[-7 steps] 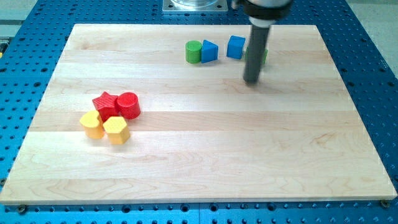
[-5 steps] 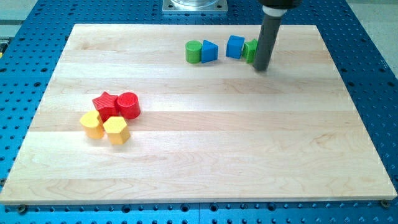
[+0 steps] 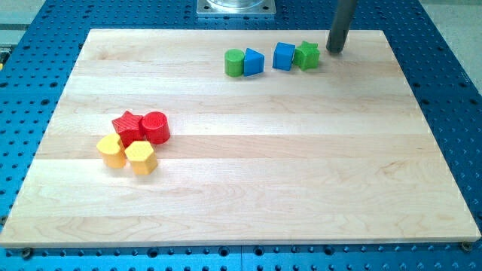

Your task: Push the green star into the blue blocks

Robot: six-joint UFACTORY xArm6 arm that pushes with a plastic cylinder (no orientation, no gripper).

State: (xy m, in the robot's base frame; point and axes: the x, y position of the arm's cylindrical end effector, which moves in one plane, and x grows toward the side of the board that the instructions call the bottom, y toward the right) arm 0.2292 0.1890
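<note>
The green star (image 3: 306, 55) sits near the view's top, right of centre, touching the right side of a blue cube (image 3: 284, 56). A second blue block, wedge-shaped (image 3: 254, 61), lies further left, touching a green cylinder (image 3: 235, 62). A gap separates the two blue blocks. My tip (image 3: 334, 50) is at the view's top right, just right of the green star and slightly above it, a small gap apart from it.
A cluster lies at the view's left: a red star (image 3: 128, 126), a red cylinder (image 3: 155, 126), a yellow block (image 3: 111, 150) and a yellow hexagon (image 3: 141, 156). The wooden board (image 3: 248, 173) has blue perforated table around it.
My tip moved from below the green star up and to the right, around to the star's right side. The green star is now fully visible. The green star and the blue cube have shifted slightly left; the other blocks have not moved.
</note>
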